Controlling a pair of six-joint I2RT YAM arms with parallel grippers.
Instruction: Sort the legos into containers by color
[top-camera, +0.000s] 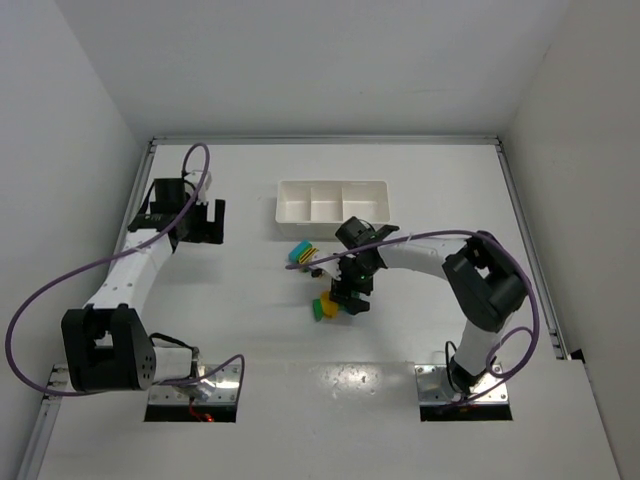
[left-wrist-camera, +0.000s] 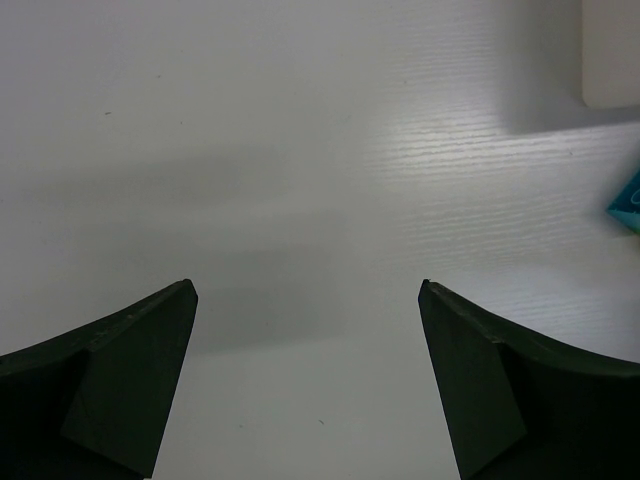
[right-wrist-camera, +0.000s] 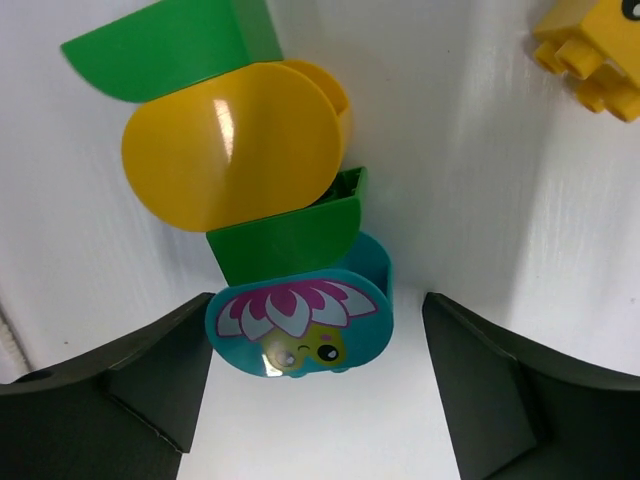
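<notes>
A stuck-together clump of legos (top-camera: 325, 307) lies on the table in front of the tray. The right wrist view shows its pieces in a row: a green brick (right-wrist-camera: 170, 50), a round yellow one (right-wrist-camera: 235, 145), another green one (right-wrist-camera: 285, 235) and a cyan brick (right-wrist-camera: 300, 325) printed with a flower face. My right gripper (right-wrist-camera: 315, 300) is low over the clump (top-camera: 350, 298), open, its fingers on either side of the cyan brick; a gap shows on the right side. A second clump (top-camera: 300, 255) lies nearer the white containers tray (top-camera: 283, 200). My left gripper (top-camera: 205, 222) is open over bare table (left-wrist-camera: 307, 290).
A loose yellow brick (right-wrist-camera: 590, 50) lies just beyond the right gripper. In the left wrist view, a corner of the tray (left-wrist-camera: 610, 55) and the tip of a cyan brick (left-wrist-camera: 628, 203) show at the right edge. White walls enclose the table on three sides.
</notes>
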